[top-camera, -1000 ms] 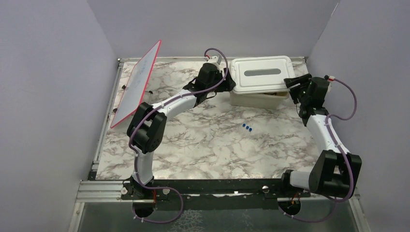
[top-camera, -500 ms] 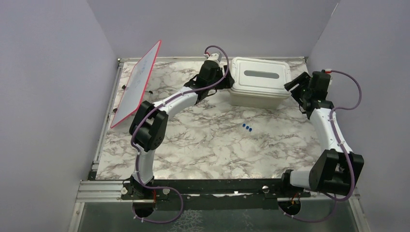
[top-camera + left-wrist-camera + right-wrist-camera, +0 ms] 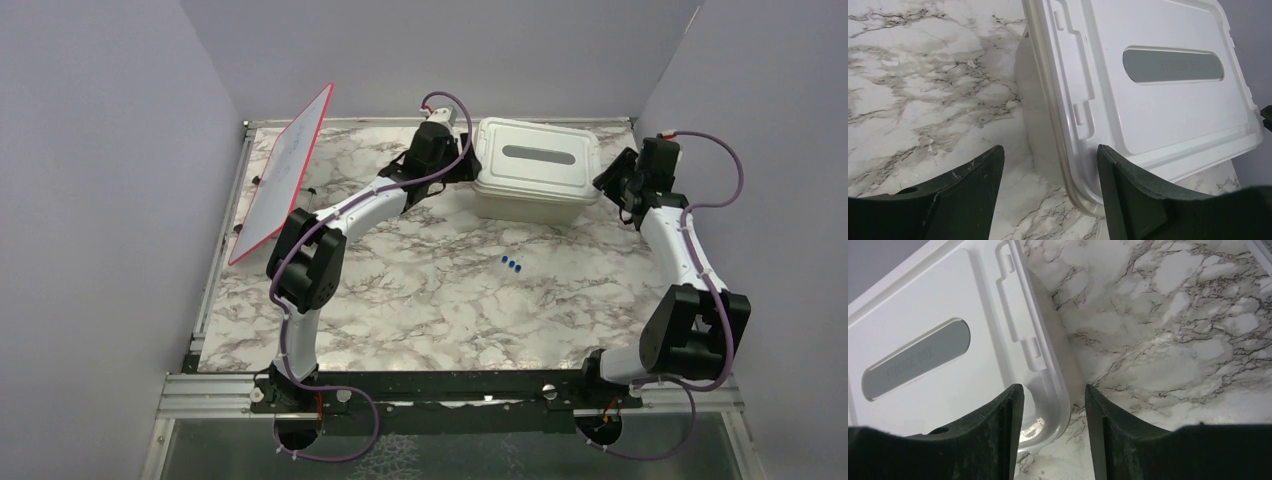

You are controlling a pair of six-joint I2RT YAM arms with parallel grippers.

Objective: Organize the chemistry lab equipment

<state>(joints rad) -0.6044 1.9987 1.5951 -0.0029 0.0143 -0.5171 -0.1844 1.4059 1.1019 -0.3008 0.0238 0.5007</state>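
Note:
The beige tub (image 3: pixel 530 205) stands at the back of the table with its slotted lid (image 3: pixel 538 160) lying flat on it. My left gripper (image 3: pixel 463 166) is open at the tub's left end; in the left wrist view its jaws (image 3: pixel 1050 167) straddle the lid's rim (image 3: pixel 1075 165) without gripping it. My right gripper (image 3: pixel 612 186) is open at the tub's right end, its jaws (image 3: pixel 1054 407) either side of the lid's corner (image 3: pixel 1055 415). Three small blue bits (image 3: pixel 511 264) lie in a row on the marble, too small to identify. No other lab equipment shows.
A red-framed white board (image 3: pixel 285 170) leans at the back left on the marble table (image 3: pixel 420 300), with small dark legs (image 3: pixel 258 181) by it. Grey walls close in the back and both sides.
The lid was askew on the tub with the right gripper at its right end. It now lies flat and square. The right gripper has drawn back to the right; the left has shifted slightly.

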